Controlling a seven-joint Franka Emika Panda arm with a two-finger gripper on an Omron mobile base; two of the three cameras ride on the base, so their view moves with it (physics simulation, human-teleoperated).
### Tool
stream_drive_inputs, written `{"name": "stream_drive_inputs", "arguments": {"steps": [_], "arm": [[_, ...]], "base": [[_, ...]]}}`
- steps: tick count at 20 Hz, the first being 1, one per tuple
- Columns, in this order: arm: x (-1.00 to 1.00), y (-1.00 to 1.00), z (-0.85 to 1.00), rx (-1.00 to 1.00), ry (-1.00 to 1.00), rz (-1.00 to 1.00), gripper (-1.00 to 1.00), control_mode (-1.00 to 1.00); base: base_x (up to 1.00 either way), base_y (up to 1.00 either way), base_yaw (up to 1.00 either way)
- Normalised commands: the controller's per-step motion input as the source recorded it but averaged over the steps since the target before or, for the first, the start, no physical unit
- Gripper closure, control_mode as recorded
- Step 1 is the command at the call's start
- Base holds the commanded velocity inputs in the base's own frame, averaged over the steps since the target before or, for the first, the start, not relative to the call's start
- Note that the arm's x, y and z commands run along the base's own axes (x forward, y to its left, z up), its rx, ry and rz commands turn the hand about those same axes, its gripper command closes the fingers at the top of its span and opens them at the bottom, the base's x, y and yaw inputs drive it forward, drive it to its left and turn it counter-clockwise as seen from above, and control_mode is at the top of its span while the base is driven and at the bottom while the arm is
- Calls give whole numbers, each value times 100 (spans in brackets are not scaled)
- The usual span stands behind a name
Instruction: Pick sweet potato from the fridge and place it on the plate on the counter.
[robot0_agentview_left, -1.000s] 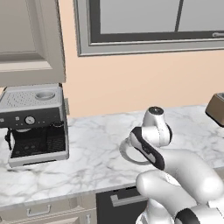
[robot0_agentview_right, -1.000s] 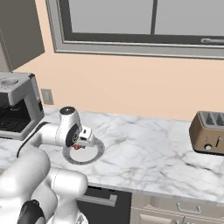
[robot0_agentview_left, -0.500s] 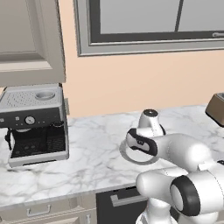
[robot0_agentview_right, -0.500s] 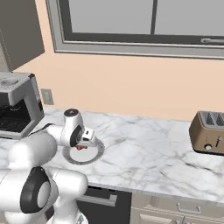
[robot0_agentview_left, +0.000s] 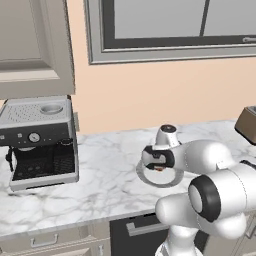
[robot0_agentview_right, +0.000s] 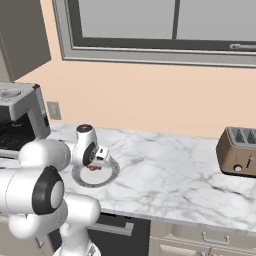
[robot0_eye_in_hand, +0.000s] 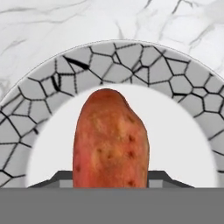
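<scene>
Sweet potato (robot0_eye_in_hand: 110, 139) clamped in the gripper (robot0_eye_in_hand: 110, 181), right above the plate (robot0_eye_in_hand: 175, 83).

Jaws closed tight on the tuber from both sides; it points out past the fingertips (robot0_eye_in_hand: 57, 179) over the plate's white centre, touching or not can't tell. Plate (robot0_agentview_left: 150, 179) sits on the counter (robot0_agentview_left: 100, 175) toward its front edge, roughly mid-length, between the espresso machine (robot0_agentview_left: 40, 140) at the left end and the toaster (robot0_agentview_right: 237, 150) at the right end. Gripper (robot0_agentview_right: 95, 165) hangs low over the plate, under the window (robot0_agentview_left: 175, 25).
</scene>
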Motion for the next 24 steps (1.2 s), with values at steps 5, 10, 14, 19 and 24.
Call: {"name": "stream_drive_inputs", "arguments": {"steps": [5,10,14,19,24], "arm": [[0,0,0,0,0,0,-100,-100],[0,0,0,0,0,0,-100,-100],[-35,-3,39,0,-7,0,-100,-100],[-74,-10,65,0,-12,0,-100,-100],[-79,-3,62,0,-13,0,-100,-100]], "base": [[0,0,0],[0,0,0],[0,0,0],[0,0,0],[0,0,0]]}}
